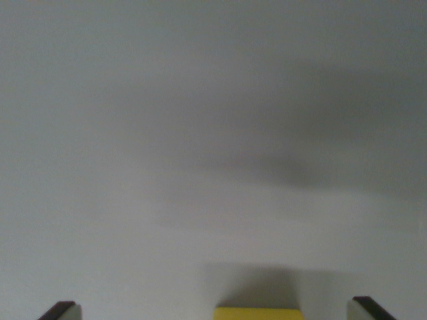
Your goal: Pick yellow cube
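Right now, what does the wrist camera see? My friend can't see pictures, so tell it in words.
A yellow cube peeks in at the bottom edge, between the two dark fingertips of the open gripper, nearer the wrist view's right one. Above lies a plain grey surface with soft shadows.

Yellow cube [259, 313] sits on the plain grey table surface [200, 133], at the near edge, between the two dark fingertips [61, 309], closer to the wrist view's right one.
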`<action>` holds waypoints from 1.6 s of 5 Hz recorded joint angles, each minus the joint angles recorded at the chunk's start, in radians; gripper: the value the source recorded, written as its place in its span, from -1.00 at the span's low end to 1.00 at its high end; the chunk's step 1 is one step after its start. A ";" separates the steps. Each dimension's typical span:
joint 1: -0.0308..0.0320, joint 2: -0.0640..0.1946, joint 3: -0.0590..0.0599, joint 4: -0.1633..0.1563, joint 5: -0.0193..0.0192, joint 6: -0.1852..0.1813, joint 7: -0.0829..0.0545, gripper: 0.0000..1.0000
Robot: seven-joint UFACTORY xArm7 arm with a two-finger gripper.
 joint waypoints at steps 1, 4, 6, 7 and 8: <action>0.0000 0.000 0.000 0.000 0.0000 0.000 0.000 -1.00; -0.0146 0.016 -0.012 -0.061 0.0044 -0.071 -0.036 -1.00; -0.0205 0.022 -0.017 -0.086 0.0062 -0.099 -0.051 -1.00; -0.0205 0.022 -0.017 -0.086 0.0062 -0.099 -0.051 -1.00; -0.0259 0.028 -0.021 -0.109 0.0078 -0.125 -0.064 -1.00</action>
